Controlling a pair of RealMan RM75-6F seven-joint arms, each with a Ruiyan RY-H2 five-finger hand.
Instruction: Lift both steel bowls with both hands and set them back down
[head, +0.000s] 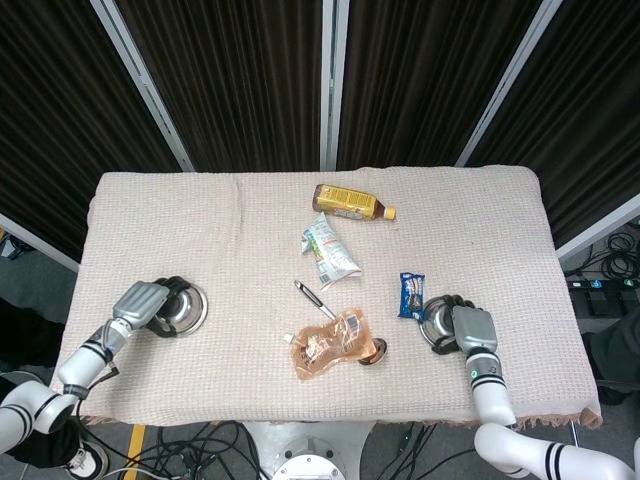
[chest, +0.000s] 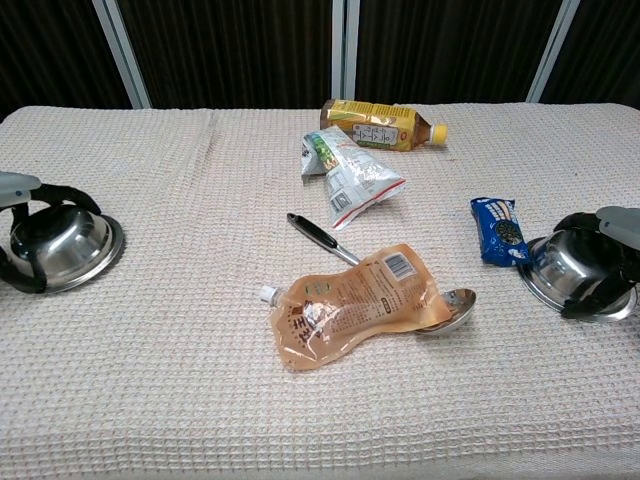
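Observation:
Two steel bowls sit on the beige cloth. The left bowl (head: 186, 308) (chest: 66, 247) lies on the left, about midway between front and back, and my left hand (head: 141, 303) (chest: 22, 205) grips it from the outer side, dark fingers curled over its rim. The right bowl (head: 438, 320) (chest: 565, 265) lies on the right, beside a blue snack pack (head: 411, 295) (chest: 499, 230). My right hand (head: 470, 328) (chest: 612, 250) grips it, fingers wrapped over the rim on both sides. Both bowls still rest on the cloth.
An orange pouch (head: 328, 346) lies at centre front over a spoon (chest: 447, 310) with a black handle (chest: 318, 235). Behind it are a crumpled snack bag (head: 328, 252) and a yellow bottle (head: 350, 203) on its side. The table's front edge is well away from both hands.

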